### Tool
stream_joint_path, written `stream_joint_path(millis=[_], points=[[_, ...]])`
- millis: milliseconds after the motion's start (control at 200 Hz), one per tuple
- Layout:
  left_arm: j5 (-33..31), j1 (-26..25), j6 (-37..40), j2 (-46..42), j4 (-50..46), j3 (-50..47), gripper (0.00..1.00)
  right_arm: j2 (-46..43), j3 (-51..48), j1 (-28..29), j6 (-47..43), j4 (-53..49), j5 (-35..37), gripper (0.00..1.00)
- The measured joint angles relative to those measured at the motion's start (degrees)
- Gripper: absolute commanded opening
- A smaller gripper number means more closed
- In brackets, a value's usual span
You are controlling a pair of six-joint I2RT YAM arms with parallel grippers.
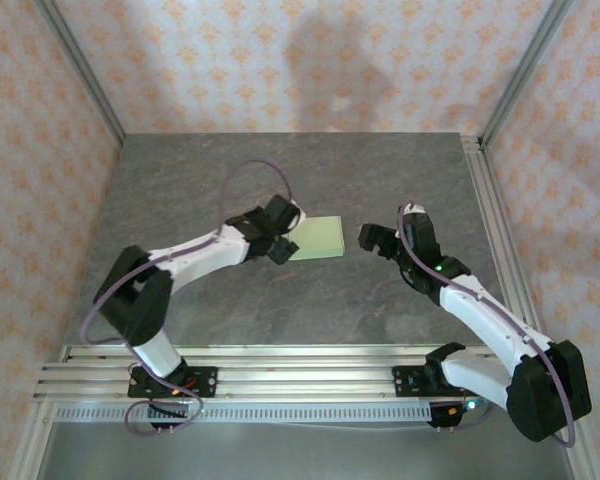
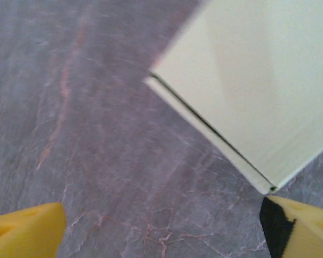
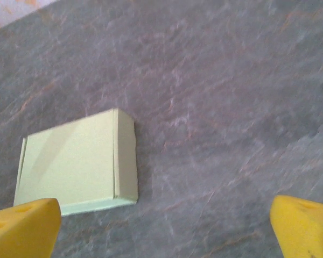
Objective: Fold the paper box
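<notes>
Both grippers stand spread wide and empty. The paper box (image 1: 318, 237) lies flat and closed on the grey table (image 1: 280, 300) between them, the left gripper (image 1: 283, 246) just beside its left edge, the right gripper (image 1: 369, 240) near its right side, apart from it

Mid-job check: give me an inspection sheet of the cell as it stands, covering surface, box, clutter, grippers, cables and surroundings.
Surface: grey marbled table, dry and flat.
Job's things: paper box, pale green, folded into a closed flat rectangle, lying flat, not held.
Clutter: nothing seen.
Grippers: left gripper open, at the box's left edge; right gripper open, apart from the box on its right.
Cables: purple cables loop along both arms, none across the box.
Surroundings: patterned walls, metal frame posts, mounting rail at the near edge.
</notes>
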Motion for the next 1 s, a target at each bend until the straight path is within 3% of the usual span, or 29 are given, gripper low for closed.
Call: stream_joint_path(millis=[220, 480, 706, 876, 996], points=[[0.4, 9.3, -5.1, -10.9, 9.0, -6.6, 1.00, 2.7, 0.6, -7.2, -9.0, 8.9, 4.6, 0.99], [-2.3, 19.8, -7.4, -14.1, 21.2, -18.4, 1.00, 11.3, -7.2, -14.9, -20.3, 27.3, 9.3, 1.00], [-2.2, 26.0, -7.8, -15.5, 36.3, -30.7, 1.00, 19.0, -14.7, -22.1, -19.8, 43.6, 6.4, 1.00], [0.7, 29.3, -8.5, -13.5, 47.9, -34.8, 1.00, 27.7, -17.0, -22.6, -19.7, 56.3, 2.2, 1.00], [3.1, 30.4, -9.8, -9.7, 51.4, -36.4, 1.00, 28.6, -17.0, -22.7, -19.6, 57.4, 1.1, 0.99]])
